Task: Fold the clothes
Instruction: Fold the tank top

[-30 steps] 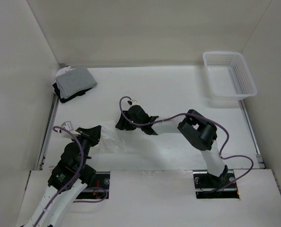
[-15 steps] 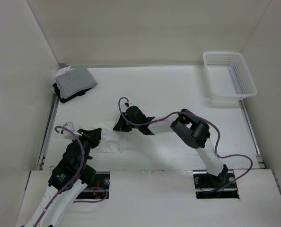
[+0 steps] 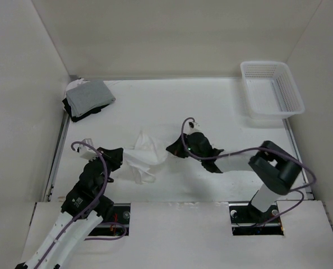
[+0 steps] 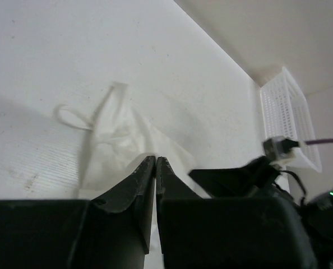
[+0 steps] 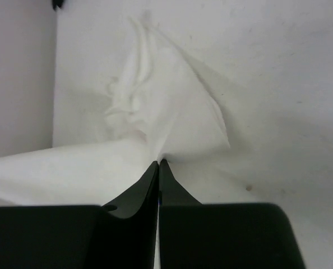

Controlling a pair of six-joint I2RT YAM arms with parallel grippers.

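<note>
Looking down from above, a thin, crumpled white garment [image 3: 145,152] lies stretched on the smooth white table [image 3: 211,106] between the left gripper [image 3: 119,158] and the right gripper [image 3: 171,149]. A folded gray-and-black pile [image 3: 88,98] sits in the far left corner and a white mesh basket [image 3: 267,114] far right, both well apart from it.

At the left wrist, the jaws are pressed together on the fabric's near edge; a narrow loop strap [image 4: 71,116] lies flat.

At the right wrist, the closed jaws pinch a puckered fold.

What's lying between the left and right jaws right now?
Only the white garment, bunched up, spans the gap between the left gripper and right gripper, whose jaws are shut on it. The top view shows it.
</note>
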